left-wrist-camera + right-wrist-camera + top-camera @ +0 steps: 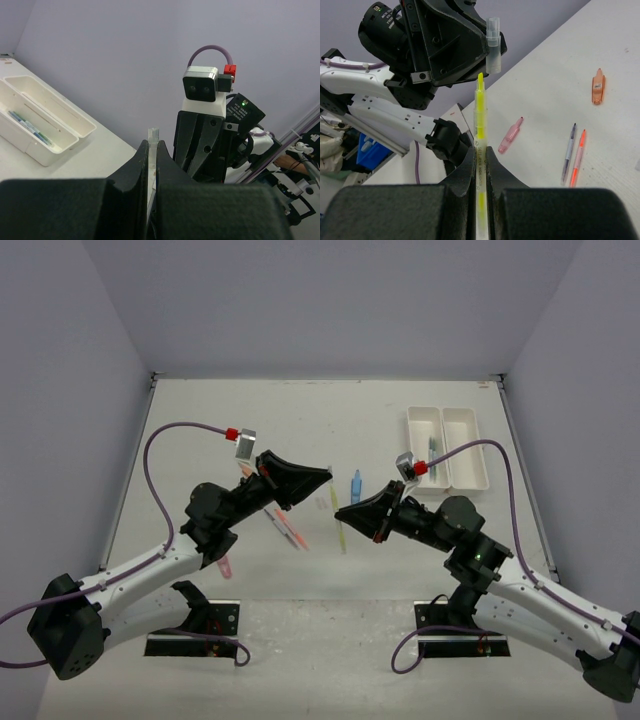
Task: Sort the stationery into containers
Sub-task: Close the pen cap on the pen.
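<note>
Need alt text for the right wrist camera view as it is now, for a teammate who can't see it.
The right gripper, shut on a yellow highlighter, points its bare tip up at a clear cap held by the left gripper. On the table behind lie a pink marker, an orange marker, a blue pen and an orange pen.

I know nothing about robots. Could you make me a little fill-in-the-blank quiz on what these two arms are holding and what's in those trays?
1. The right gripper is shut on a ___ highlighter whose tip is bare.
2. The left gripper is shut on a small cap that is ___ rather than coloured.
3. Of the two white trays, pens lie in only ___.

Missing words: yellow; clear; one.
</note>
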You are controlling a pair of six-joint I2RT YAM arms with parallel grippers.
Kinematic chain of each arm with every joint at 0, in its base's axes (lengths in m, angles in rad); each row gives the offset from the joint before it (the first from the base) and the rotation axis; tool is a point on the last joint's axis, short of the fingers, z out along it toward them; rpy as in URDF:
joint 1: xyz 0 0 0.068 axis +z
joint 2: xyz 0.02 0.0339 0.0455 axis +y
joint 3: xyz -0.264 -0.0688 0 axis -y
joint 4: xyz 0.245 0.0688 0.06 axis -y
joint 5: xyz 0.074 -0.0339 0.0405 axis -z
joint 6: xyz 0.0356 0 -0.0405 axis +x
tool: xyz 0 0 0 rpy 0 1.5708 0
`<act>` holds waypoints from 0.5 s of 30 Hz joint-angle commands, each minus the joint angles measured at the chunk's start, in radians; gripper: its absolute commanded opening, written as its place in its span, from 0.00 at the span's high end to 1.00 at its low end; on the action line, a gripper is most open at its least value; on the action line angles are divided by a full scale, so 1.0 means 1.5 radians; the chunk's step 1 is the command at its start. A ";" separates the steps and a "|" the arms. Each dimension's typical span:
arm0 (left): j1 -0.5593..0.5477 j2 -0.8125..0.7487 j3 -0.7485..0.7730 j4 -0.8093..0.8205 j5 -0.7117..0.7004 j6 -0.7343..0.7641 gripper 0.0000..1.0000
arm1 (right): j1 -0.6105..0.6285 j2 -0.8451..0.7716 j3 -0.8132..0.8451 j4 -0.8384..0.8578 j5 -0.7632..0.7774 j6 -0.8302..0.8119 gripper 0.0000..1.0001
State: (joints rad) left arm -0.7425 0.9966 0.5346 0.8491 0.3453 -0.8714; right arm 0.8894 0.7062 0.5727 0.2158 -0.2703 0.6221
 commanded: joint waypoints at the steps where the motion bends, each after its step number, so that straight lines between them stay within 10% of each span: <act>1: -0.004 -0.003 0.004 0.027 0.014 0.004 1.00 | 0.003 -0.003 0.033 -0.004 0.026 -0.018 1.00; 15: -0.006 0.001 0.010 0.036 0.016 -0.006 1.00 | 0.003 0.006 0.039 -0.002 0.018 -0.020 1.00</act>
State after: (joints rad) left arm -0.7440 0.9966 0.5346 0.8534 0.3489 -0.8751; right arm 0.8898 0.7132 0.5847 0.1919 -0.2516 0.6090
